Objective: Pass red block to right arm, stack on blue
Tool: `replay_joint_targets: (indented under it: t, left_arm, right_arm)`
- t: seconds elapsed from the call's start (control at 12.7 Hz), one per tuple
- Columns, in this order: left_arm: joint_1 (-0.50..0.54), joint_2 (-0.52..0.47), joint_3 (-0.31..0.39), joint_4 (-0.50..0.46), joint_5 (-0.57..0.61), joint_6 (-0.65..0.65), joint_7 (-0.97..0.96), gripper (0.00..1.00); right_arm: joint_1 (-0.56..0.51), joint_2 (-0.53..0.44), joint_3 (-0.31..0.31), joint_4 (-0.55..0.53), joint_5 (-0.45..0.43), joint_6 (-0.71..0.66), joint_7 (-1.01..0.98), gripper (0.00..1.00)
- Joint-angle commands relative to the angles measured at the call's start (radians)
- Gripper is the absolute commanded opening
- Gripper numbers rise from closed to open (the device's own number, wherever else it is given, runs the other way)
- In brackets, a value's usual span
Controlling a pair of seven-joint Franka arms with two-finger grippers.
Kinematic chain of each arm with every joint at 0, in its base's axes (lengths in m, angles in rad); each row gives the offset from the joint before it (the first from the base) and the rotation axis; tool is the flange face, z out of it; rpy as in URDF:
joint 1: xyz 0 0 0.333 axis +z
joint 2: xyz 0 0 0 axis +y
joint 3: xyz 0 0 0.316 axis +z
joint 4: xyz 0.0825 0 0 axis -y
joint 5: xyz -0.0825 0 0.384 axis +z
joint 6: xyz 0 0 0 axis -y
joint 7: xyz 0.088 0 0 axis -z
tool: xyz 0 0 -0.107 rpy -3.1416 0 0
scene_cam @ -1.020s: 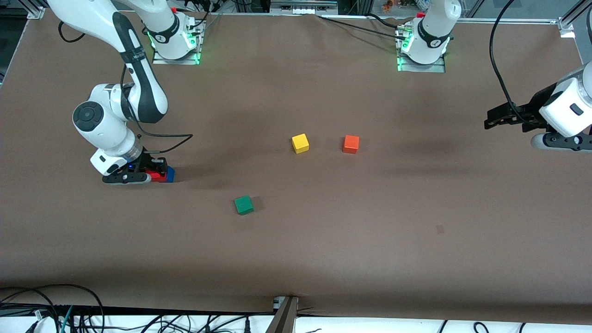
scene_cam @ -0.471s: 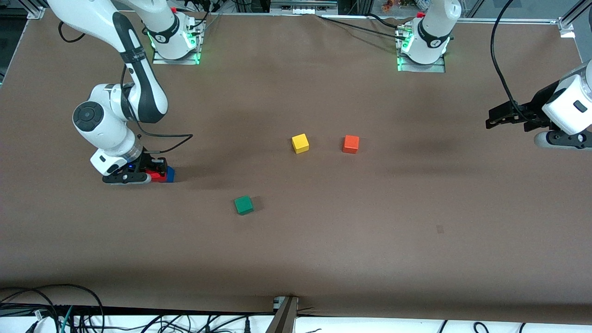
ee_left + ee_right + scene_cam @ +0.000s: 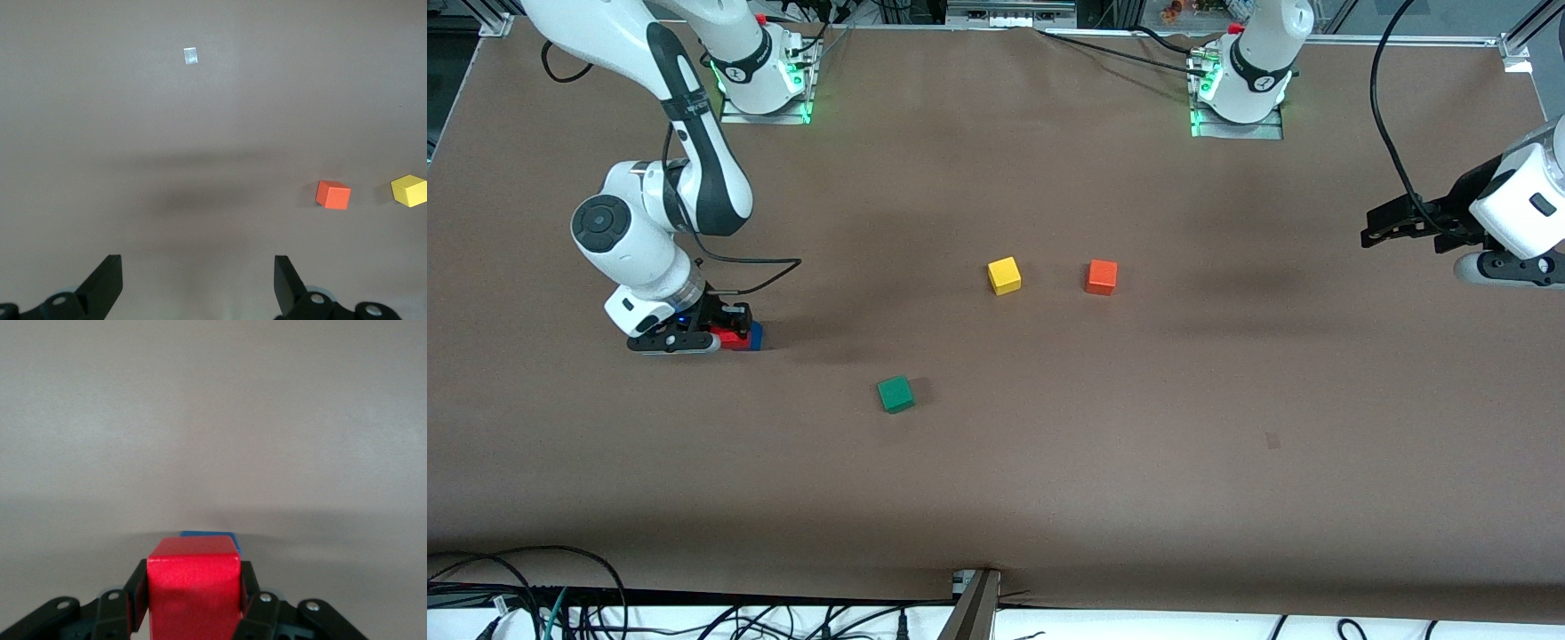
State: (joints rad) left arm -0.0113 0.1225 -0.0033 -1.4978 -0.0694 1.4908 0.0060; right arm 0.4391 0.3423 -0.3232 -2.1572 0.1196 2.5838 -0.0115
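A: Entry, step in hand?
B: Handover done, by the look of it; stacking under way. Right gripper (image 3: 729, 337), low at the right arm's end of the worktop (image 3: 996, 462), jaws pinching the red block (image 3: 734, 336). Red sits over the blue block (image 3: 755, 335); whether it rests on blue yet, cannot tell.

A: Next move?
B: Likely: square red on blue, spread the jaws, lift straight up without nudging the stack.

A: Left gripper (image 3: 1383, 227)?
B: Waiting above the left arm's end of the worktop, jaws spread, nothing held.

A: Count?
B: Blocks, five: red one, blue one, green (image 3: 895, 394) one, yellow (image 3: 1004, 276) one, orange (image 3: 1101, 276) one. Arms, two.
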Motion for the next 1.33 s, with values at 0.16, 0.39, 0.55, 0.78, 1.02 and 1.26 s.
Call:
replay_joint_targets:
  t: [0.16, 0.39, 0.55, 0.78, 1.02, 1.26]
  left_arm:
    - [0.008, -0.012, -0.001, -0.009, 0.017, 0.008, -0.003, 1.00]
    - [0.008, -0.012, -0.001, -0.009, 0.014, 0.008, -0.003, 1.00]
    - [0.008, -0.012, -0.001, -0.009, 0.013, 0.009, -0.003, 1.00]
    - [0.008, -0.012, -0.001, -0.009, 0.013, 0.008, -0.003, 1.00]
    - [0.008, -0.012, -0.001, -0.009, 0.013, 0.008, -0.003, 1.00]
    - [0.008, -0.012, -0.001, -0.009, 0.014, 0.008, -0.003, 1.00]
  right_arm:
    - [0.009, -0.005, -0.002, 0.000, 0.000, -0.002, 0.001, 0.00]
    - [0.007, -0.019, -0.005, -0.004, 0.000, -0.020, -0.004, 0.00]
    - [0.007, -0.022, -0.007, -0.004, 0.000, -0.053, 0.001, 0.00]
    - [0.007, -0.022, -0.008, -0.004, 0.000, -0.054, -0.002, 0.00]
    - [0.007, -0.022, -0.010, -0.004, -0.001, -0.054, -0.002, 0.00]
    - [0.000, -0.022, -0.019, -0.004, -0.001, -0.054, -0.024, 0.00]
